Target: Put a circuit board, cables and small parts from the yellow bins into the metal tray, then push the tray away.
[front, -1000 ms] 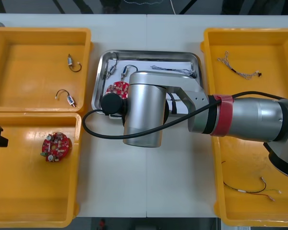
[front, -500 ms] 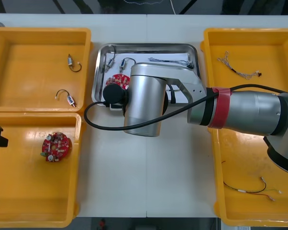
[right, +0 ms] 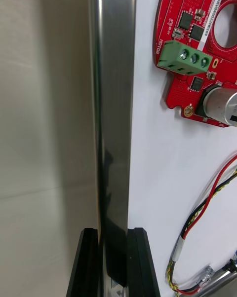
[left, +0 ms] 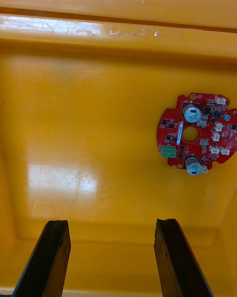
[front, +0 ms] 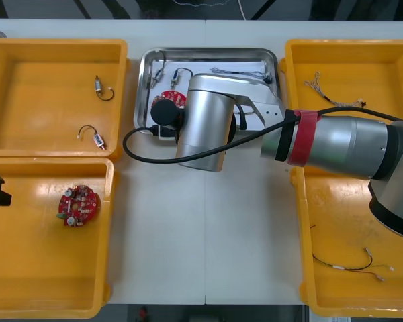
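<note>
While the right claw [right: 112, 234] clamps the metal tray [right: 116, 104] by its rim, a red circuit board [right: 197, 55] lies inside; tray sits far-centre on the desk [front: 208, 228]; left claw [left: 111, 224], fingers apart, hovers to the left of a second circuit board [left: 196, 130] in its yellow bin [left: 74, 104].

Tray [front: 215, 51] between the bins [front: 40, 94] — board [front: 174, 99] and cables [front: 238, 72] inside.
</note>
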